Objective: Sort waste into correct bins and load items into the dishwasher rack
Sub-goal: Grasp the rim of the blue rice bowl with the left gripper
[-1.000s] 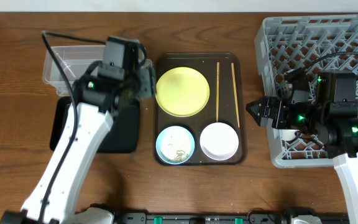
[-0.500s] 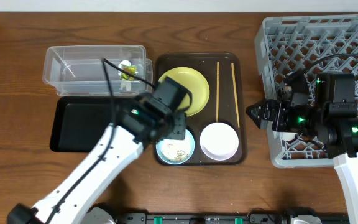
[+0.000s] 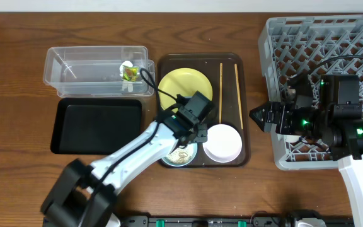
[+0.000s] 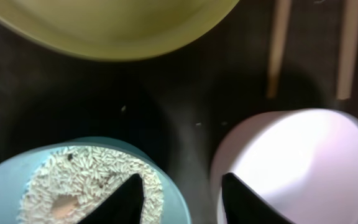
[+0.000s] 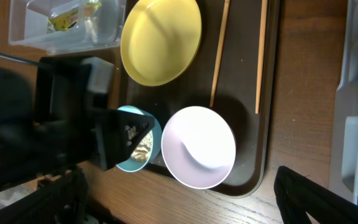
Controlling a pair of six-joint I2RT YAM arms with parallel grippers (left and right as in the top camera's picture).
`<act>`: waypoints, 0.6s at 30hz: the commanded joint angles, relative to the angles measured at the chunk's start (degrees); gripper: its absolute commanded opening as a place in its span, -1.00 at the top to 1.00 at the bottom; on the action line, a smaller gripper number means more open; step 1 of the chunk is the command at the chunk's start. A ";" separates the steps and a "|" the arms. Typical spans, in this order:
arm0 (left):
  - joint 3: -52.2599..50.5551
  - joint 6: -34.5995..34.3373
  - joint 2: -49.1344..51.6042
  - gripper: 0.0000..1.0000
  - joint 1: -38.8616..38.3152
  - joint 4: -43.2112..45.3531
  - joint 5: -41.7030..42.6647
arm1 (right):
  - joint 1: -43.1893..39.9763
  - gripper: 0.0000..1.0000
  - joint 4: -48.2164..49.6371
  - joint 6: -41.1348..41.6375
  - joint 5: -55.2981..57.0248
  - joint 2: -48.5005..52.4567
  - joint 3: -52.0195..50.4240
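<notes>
The light-blue bowl (image 4: 73,186) holds rice grains (image 4: 86,180) with beige bits and sits at the front left of the brown serving tray (image 3: 247,107). My left gripper (image 4: 185,199) is open and low over it. One finger is over the rice and the other over the rim of the white bowl (image 3: 224,144). It hides part of the blue bowl (image 3: 180,156) in the overhead view. The yellow plate (image 3: 180,88) and the chopsticks (image 3: 220,88) lie behind. The green-and-yellow wrapper (image 3: 130,72) and a white scrap lie in the clear tub (image 3: 74,69). My right gripper (image 3: 260,116) is open and empty, left of the grey rack (image 3: 333,38).
The black tray (image 3: 96,126) lies in front of the clear tub, left of the serving tray. My left arm stretches from the table's front edge across to the serving tray. The rack fills the right side, with my right arm over its front part.
My left arm has swung from over the clear tub across to the serving tray and down over the blue bowl. The wrapper now lies in the tub. The right arm has not moved.
</notes>
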 commanded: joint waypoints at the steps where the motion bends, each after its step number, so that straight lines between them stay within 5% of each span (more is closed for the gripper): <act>1: -0.24 -2.03 2.93 0.32 -0.07 -0.07 -0.11 | 0.57 -0.87 -0.09 -0.74 -0.42 -0.07 0.81; 7: -0.09 -2.78 4.31 0.88 -0.07 -0.46 2.10 | 0.57 -0.87 -0.02 -0.76 -0.22 -0.07 0.81; 18: 2.27 -1.38 -3.72 0.88 -0.07 -9.01 2.08 | 0.57 -0.89 0.15 -0.76 -0.20 -0.07 0.81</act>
